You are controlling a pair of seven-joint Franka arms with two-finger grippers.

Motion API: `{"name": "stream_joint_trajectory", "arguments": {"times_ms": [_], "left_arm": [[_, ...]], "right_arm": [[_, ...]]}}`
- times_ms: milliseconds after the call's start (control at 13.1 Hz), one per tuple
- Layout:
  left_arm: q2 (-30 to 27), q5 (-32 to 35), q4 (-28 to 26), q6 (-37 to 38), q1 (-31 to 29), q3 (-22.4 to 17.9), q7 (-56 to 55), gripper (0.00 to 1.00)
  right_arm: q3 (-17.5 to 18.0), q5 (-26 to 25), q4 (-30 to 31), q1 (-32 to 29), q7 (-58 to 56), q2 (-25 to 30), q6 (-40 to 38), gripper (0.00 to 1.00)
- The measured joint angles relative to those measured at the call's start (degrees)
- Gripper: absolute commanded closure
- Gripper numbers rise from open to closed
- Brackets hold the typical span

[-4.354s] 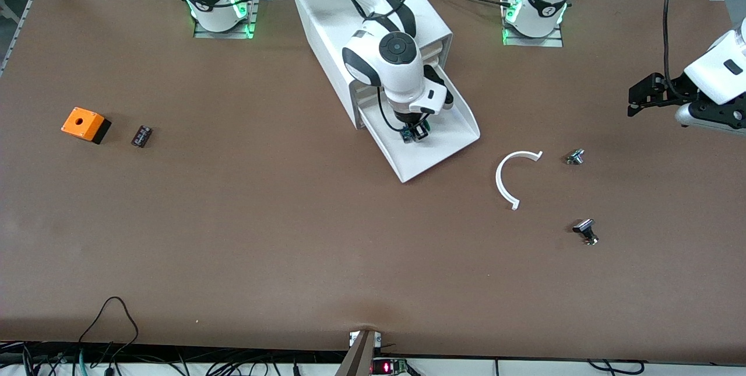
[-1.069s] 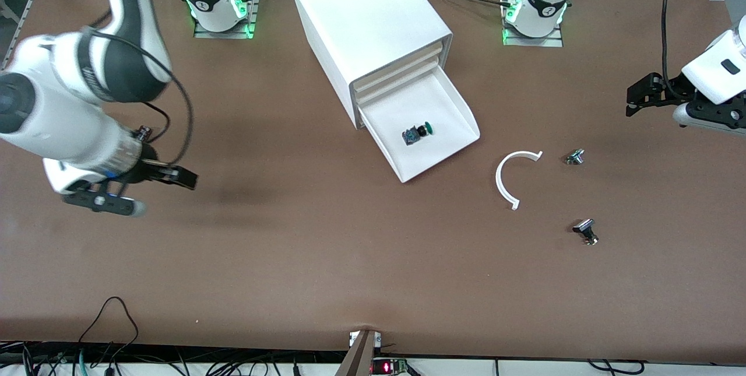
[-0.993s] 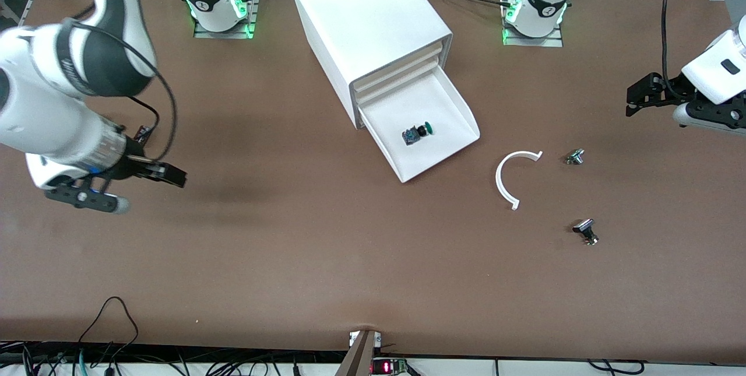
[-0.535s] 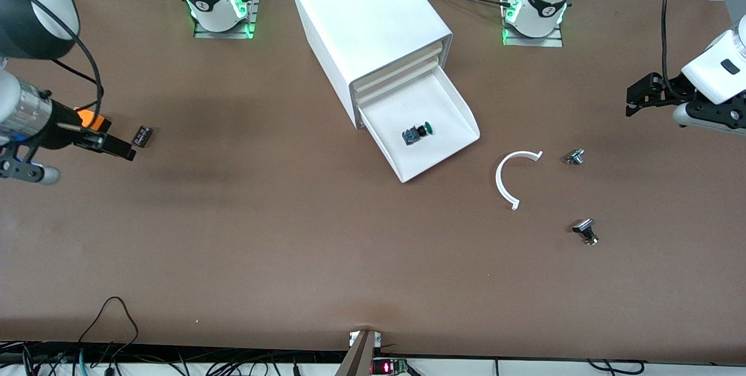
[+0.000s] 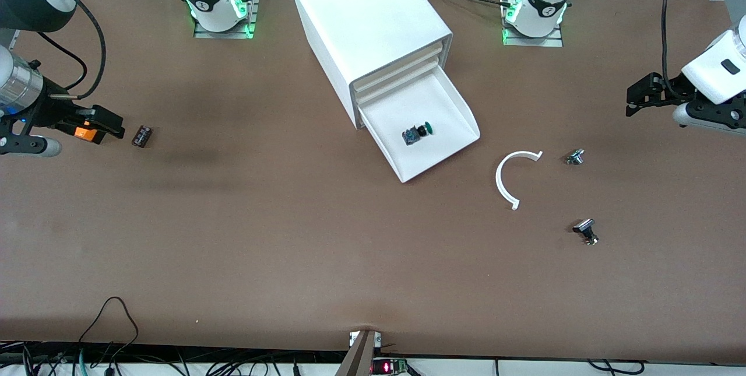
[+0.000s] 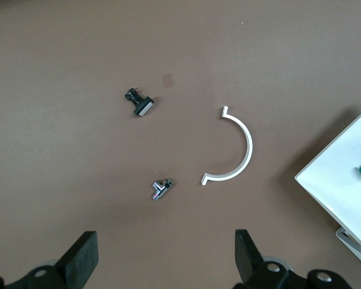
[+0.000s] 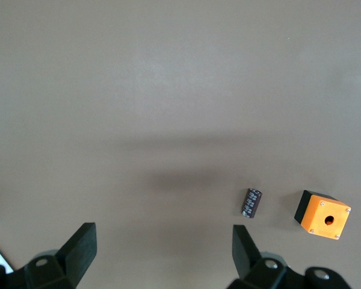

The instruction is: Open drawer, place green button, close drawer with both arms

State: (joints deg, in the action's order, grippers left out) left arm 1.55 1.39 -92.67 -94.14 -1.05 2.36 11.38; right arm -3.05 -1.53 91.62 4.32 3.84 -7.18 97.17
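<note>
The drawer (image 5: 428,131), the lowest of four in the boxy white cabinet (image 5: 367,20), stands pulled out toward five o'clock in the front view, a shallow smooth plastic tray with raised side walls and a square front lip. The button (image 5: 418,133) lies on its side inside it near the middle of the tray floor, glossy round green cap pointing toward two o'clock, dark blue-black body at the inner end.

The left tool (image 5: 641,93) hangs over the bench (image 5: 291,236) at the left arm's end, its black fingers spread wide and holding nothing. The right tool (image 5: 99,125) hangs at the right arm's end, over the orange box (image 7: 322,215), fingers likewise wide apart and empty.

Off the drawer's lip at four o'clock lies a thin white half-ring (image 5: 510,178), flat on the matte brown surface, apart from the tray. Two small black-and-silver parts (image 5: 575,157) (image 5: 586,231) lie near it toward the left arm's end. A small dark ribbed cylinder (image 5: 141,136) lies just beside the cube-shaped orange box, which has a round hole in its top face. The wide brown stretch nearer the camera is bare.
</note>
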Motion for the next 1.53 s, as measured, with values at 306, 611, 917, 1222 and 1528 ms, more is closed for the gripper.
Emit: {"name": "stream_joint_trajectory", "arguments": {"times_ms": [306, 611, 917, 1222, 1528], "left_arm": [[0.00, 0.00, 0.00, 0.00, 0.00, 0.00, 0.00, 0.00], [0.00, 0.00, 0.00, 0.00, -0.02, -0.01, -0.64, 0.00], [0.00, 0.00, 0.00, 0.00, 0.00, 0.00, -3.36, 0.00], [0.00, 0.00, 0.00, 0.01, -0.01, 0.00, -4.05, 0.00], [1.59, 0.00, 0.05, 0.02, 0.04, 0.00, -4.05, 0.00]], "right_arm": [[-0.38, -0.05, 0.00, -0.19, -2.04, 0.12, -0.03, 0.00], [-1.40, 0.50, 0.00, -0.44, -3.93, 0.30, -0.04, 0.00], [-1.74, 0.50, -0.01, -0.45, -4.16, 0.53, -0.18, 0.00], [-1.73, 0.55, -0.01, -0.44, -4.16, 0.60, -0.47, 0.00], [-1.51, 0.56, 0.08, -0.34, -4.16, 0.26, -0.61, 0.00]]}}
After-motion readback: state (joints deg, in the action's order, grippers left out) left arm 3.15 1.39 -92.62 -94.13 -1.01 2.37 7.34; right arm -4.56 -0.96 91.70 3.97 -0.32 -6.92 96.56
